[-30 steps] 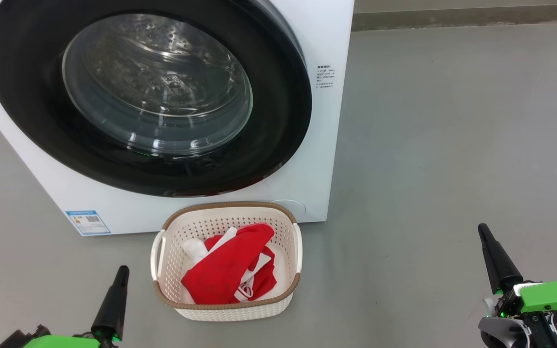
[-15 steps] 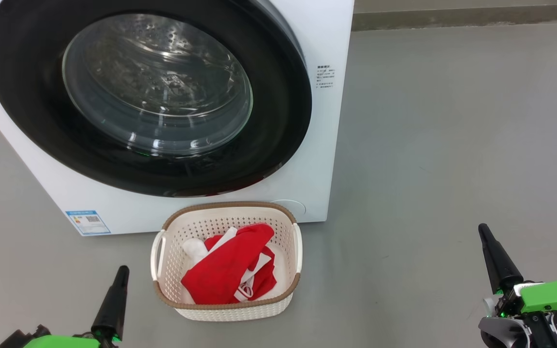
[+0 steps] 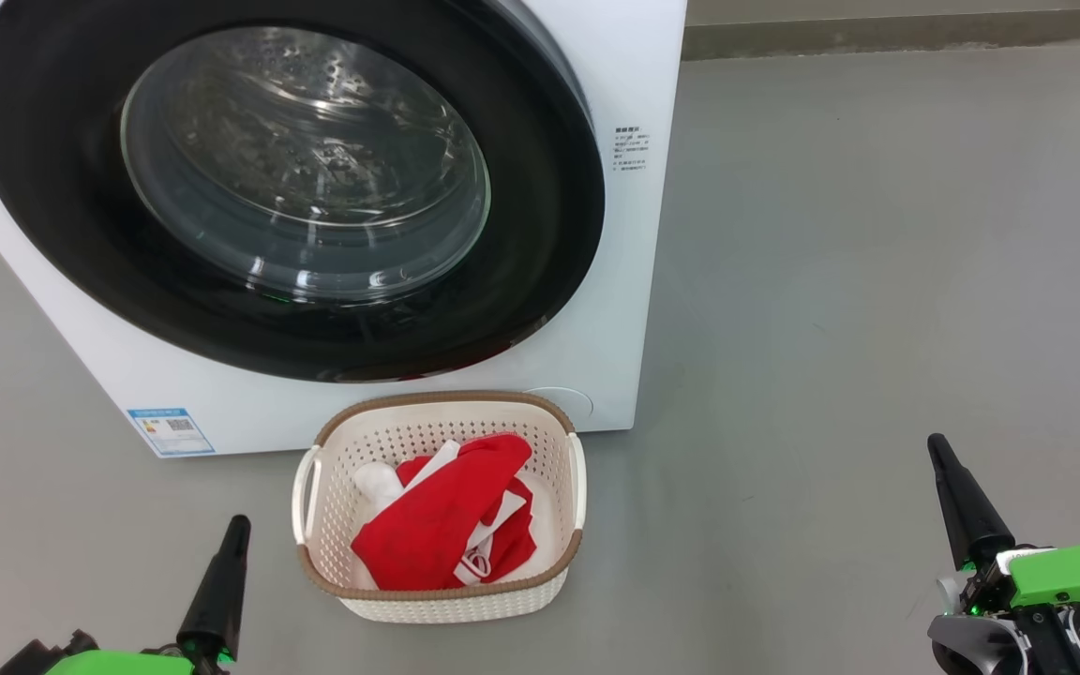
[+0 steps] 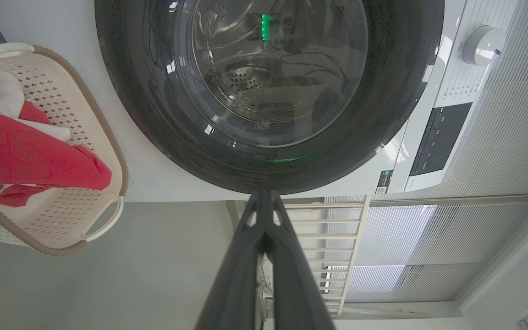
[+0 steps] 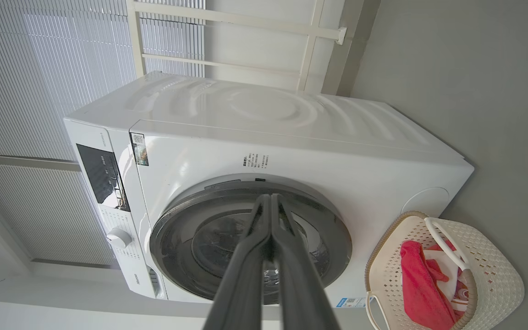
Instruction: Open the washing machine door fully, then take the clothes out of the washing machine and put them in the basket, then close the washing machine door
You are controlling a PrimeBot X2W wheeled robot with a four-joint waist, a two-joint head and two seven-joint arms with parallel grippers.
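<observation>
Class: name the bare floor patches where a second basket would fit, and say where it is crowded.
Widest free patch: floor right of the washing machine, reaching down to the right pincer. A narrower strip lies left of the basket, beyond the left pincer. Crowded: the basket stands close before the washing machine door, with clothes inside.

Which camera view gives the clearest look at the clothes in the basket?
The head view: it looks down into the basket, showing the whole pile of clothes. The left wrist view cuts them off at its edge; the right wrist view shows them sideways, partly behind the basket's handle.
</observation>
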